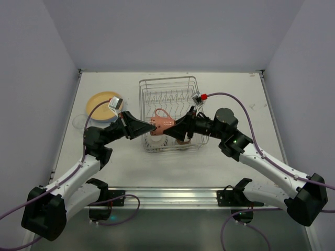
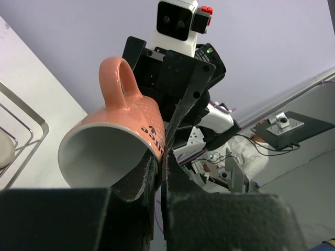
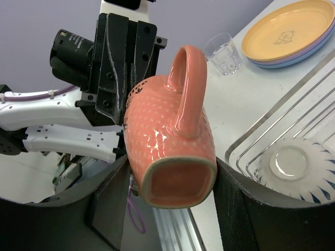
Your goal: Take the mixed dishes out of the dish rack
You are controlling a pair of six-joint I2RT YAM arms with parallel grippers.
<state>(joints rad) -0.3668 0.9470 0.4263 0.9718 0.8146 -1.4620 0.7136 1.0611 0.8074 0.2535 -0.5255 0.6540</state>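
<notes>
Clenches the left gripper (image 2: 161,159) almost to nothing at the lip of the pink mug (image 2: 120,130), apparently with the thin wall nipped between the pads, though from the left wrist the pinch itself sits too dark to swear to. Clasps the mug's squarish base with the right gripper (image 3: 167,178), jaws standing wide, one finger against each flank. Holds the mug on its side between the two claws, mouth toward the left arm, base toward the right, handle uppermost in both wrist views. Shows dark petal-like marks on the glazed side near the lip. Hangs above the near left part of the dish rack (image 1: 170,83), touching none of its wires. Keeps a white ribbed bowl (image 3: 296,167) inside the rack, low in the near part, beneath the mug. Leaves the row of upright prongs along the rack's far side bare. Finds, left of the rack on the table (image 1: 235,104), a stack of plates with the yellow-orange plate (image 3: 288,29) on top and bluish rims under it. Places a clear glass (image 3: 224,52) upright just beside that stack, on its near left side.
</notes>
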